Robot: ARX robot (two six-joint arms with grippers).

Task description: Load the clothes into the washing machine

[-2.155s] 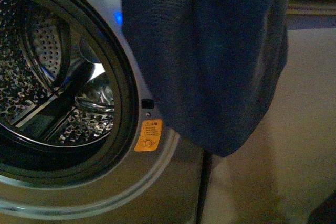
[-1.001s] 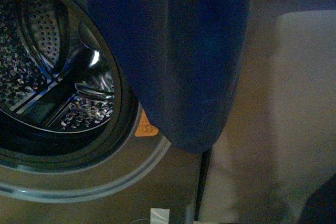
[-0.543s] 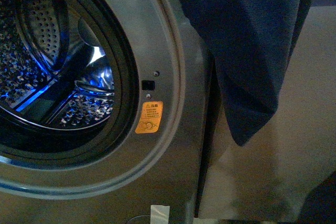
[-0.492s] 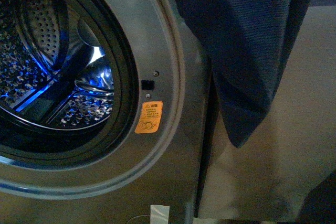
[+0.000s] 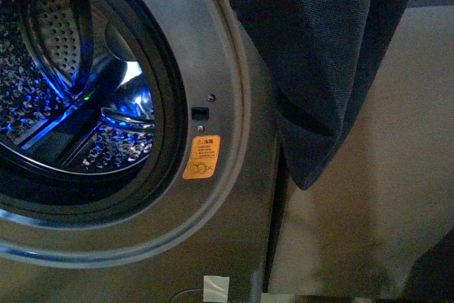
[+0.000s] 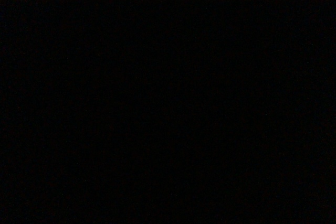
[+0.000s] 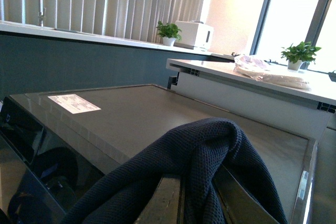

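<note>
I see the washer [image 5: 234, 232] with its port open and its drum [image 5: 64, 104] lit blue. The clothes [image 5: 319, 62] hang outside it, right of the port, across the washer's right edge. On the right wrist camera they drape over the right gripper [image 7: 191, 203], which seems clamped on them. The left wrist camera is dark, so I cannot tell the left gripper's state. A sticker [image 5: 201, 157] sits beside the seal [image 5: 170, 104].

The left wrist view is dark; the washing machine [image 5: 245, 196] loses its round port past the front view's left and top edges; the clothes [image 5: 326, 54] run off the top, their hold unseen; the orange sticker [image 5: 201, 157] is unreadable (print too small); fabric lies between the right gripper's visible jaws.
</note>
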